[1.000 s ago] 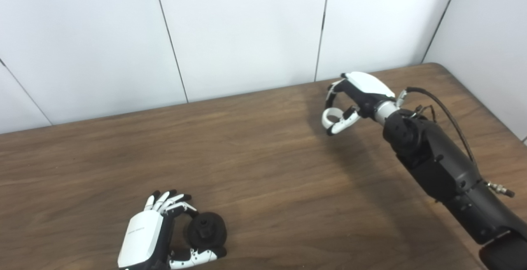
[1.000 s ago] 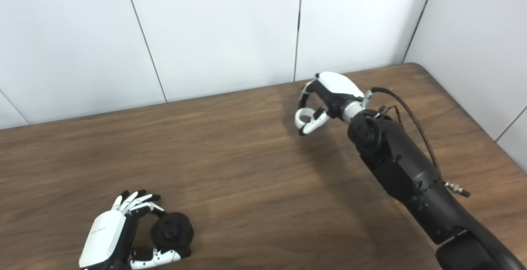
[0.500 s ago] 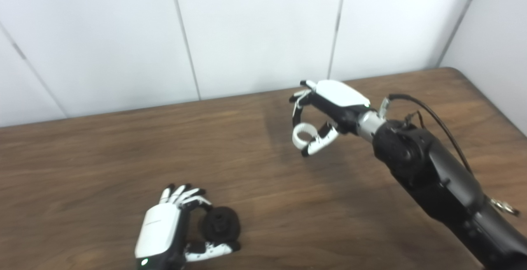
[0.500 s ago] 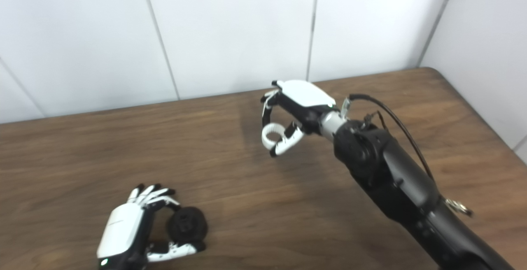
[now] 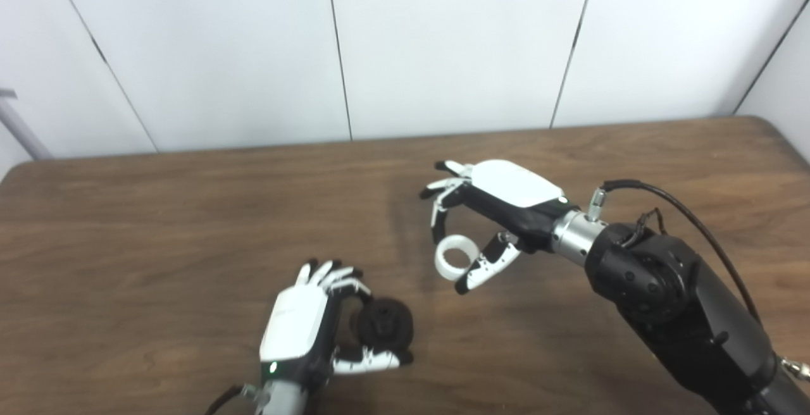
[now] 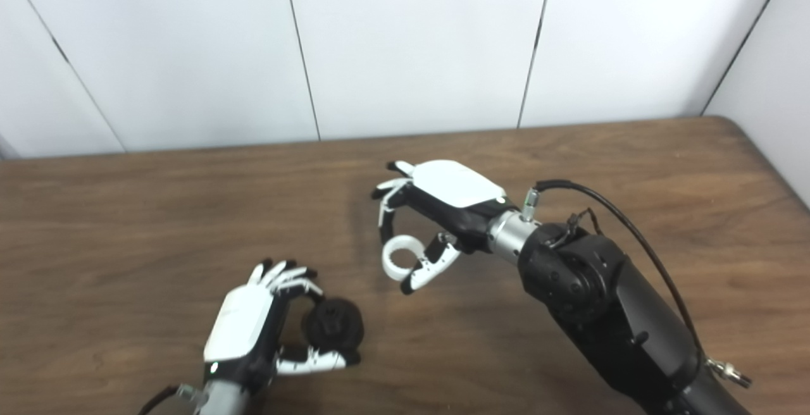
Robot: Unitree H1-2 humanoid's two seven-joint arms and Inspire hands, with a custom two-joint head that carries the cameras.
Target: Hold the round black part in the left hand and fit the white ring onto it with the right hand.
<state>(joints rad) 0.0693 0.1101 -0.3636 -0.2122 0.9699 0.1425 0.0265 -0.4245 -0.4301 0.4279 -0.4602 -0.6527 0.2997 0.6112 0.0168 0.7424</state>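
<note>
White ring (image 5: 453, 259) is pinched in my right hand (image 5: 500, 203), mid-frame, held clear above the table (image 5: 158, 212). One finger comes down on its top edge and the thumb (image 5: 484, 266) sits against its lower right side. The other fingers are spread out toward upper left, not on the ring. Ring bore faces roughly toward the camera, slightly tilted.

Round black part (image 5: 385, 323) is lower centre of the frame, caged in my left hand (image 5: 304, 326): fingers curl over its top, thumb runs under it along the bottom. Hub side looks turned up and toward the ring, but detail in the black is hard to read. Can't tell whether the part is resting on the table or lifted just off it.

Step in hand, as I read it: transport. Both pieces are gripped and the ring sits up and to the right of the part, near but still apart. Nothing mated yet.

Next move needs:
- bring the right hand down and left until the ring is over the part's hub
- line up the ring axis with the hub axis; right now they look off-angle, so some wrist roll on one side
- keep the left grip firm so the part doesn't spin or skid when the ring pushes on
- watch the left fingers over the part's top; they may block the ring's path

Pinch on the ring is thin, so it could twist on contact.
</note>
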